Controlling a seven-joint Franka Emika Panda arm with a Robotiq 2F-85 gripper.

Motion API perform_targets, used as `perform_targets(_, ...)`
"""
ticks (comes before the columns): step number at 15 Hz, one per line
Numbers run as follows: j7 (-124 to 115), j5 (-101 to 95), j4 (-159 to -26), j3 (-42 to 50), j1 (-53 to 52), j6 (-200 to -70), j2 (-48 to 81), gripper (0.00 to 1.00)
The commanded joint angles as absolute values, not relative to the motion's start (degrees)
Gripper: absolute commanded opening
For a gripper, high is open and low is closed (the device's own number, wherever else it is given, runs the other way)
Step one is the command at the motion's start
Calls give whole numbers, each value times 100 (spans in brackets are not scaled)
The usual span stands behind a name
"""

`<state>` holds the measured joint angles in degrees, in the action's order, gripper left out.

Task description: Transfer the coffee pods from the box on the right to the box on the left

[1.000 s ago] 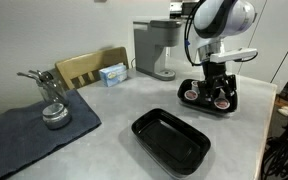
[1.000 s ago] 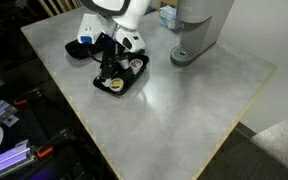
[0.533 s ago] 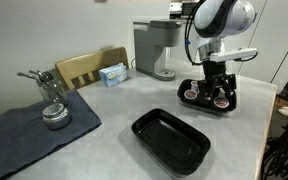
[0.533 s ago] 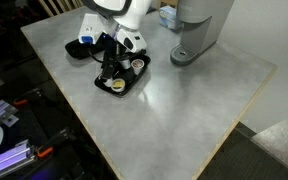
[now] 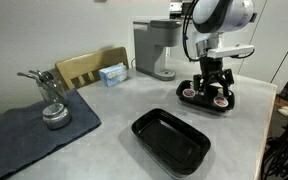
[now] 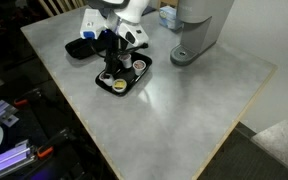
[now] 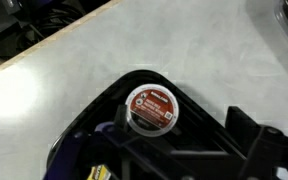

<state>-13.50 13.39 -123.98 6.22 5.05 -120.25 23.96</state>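
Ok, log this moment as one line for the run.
gripper: open, over pod tray | coffee pods: in pod tray | front tray: no pods | held: nothing

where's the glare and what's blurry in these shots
Wrist view: the coffee pod is crisp, while the dark tray around it loses detail in shadow. In an exterior view: soft sheen on the table, with everything small and soft.

Even indoor light, soft shadows, mild tabletop glare, grainy, slightly blurred.
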Motion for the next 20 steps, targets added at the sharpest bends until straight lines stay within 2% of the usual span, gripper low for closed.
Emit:
perform_targets(1,-1174,1434,-12388,555,550,-12162,2241,100)
perform_targets(20,-1164,1903,-12552,681,918,-12309,2339,100)
